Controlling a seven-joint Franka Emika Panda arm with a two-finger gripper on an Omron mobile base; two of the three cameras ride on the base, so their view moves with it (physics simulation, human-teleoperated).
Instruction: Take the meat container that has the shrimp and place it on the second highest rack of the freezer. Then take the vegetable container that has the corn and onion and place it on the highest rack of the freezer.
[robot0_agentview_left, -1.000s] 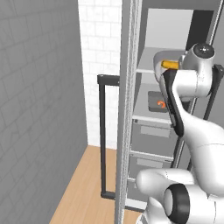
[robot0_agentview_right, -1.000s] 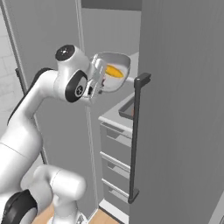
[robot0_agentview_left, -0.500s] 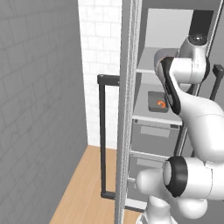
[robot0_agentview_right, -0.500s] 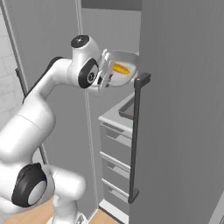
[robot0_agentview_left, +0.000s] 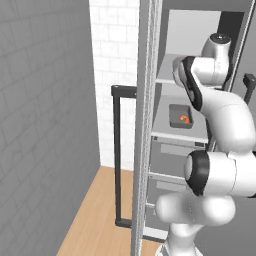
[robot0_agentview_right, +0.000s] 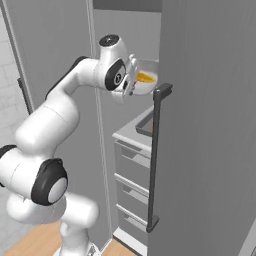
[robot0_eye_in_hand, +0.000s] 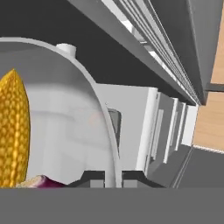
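Clamped tight on the rim of the pan (robot0_eye_in_hand: 65, 109) with the corn (robot0_eye_in_hand: 13, 131) and onion (robot0_eye_in_hand: 43, 181), gripper (robot0_eye_in_hand: 113, 177) up by the top shelf (robot0_agentview_left: 167, 75) of the freezer (robot0_agentview_left: 197, 15), shrimp tray (robot0_agentview_left: 181, 116) sitting one shelf down; best kept level, slid well in above the board, then lowered flat before release

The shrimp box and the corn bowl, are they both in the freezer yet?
Half done, it looks. The shrimp sits in its dark tray on a white shelf inside the freezer. Right now the tool is shut on the rim of the grey bowl holding the corn and onion, lifted near the top shelf. Setting it down there is left.
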